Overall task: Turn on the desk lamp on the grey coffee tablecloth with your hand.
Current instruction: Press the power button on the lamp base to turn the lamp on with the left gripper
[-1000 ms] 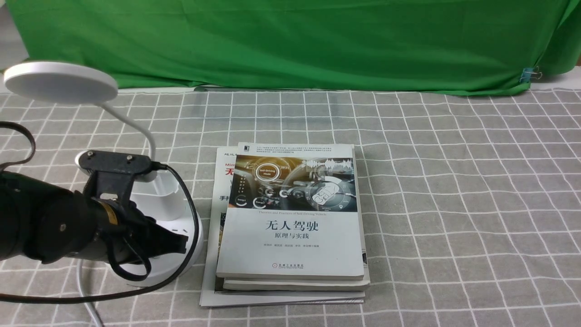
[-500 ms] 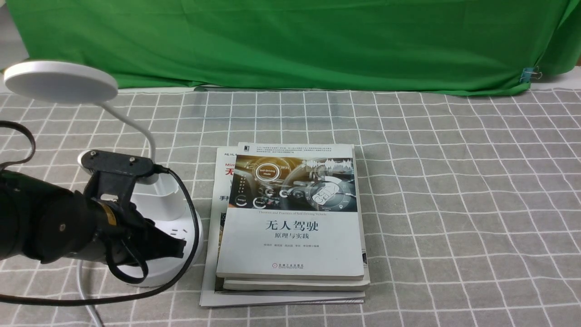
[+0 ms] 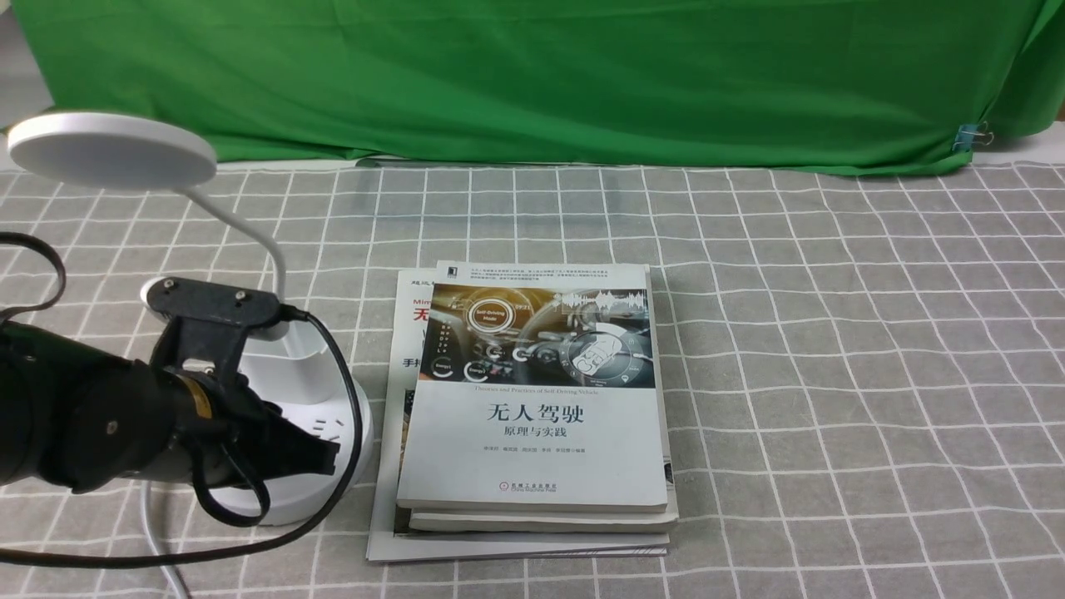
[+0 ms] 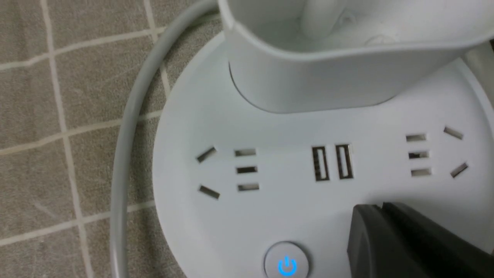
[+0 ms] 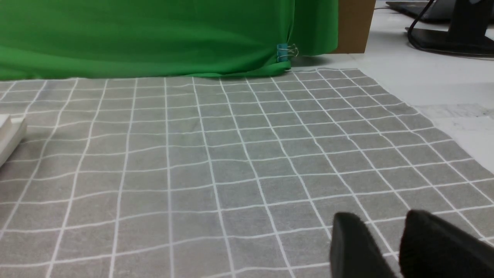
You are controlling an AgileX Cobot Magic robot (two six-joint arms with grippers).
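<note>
Now | left gripper [image 3: 329, 453]: jaws pressed together, empty, probably forming one blunt tip for pressing | tip over desk lamp [image 3: 337, 399] base, beside blue-lit button [image 4: 286, 264] | lamp stands left on grey coffee tablecloth [image 3: 832, 333]

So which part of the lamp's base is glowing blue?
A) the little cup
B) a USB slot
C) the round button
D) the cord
C: in the left wrist view, the round button at the edge of the desk lamp base shows a lit blue power symbol; the slots, cup and cord are unlit.
</note>
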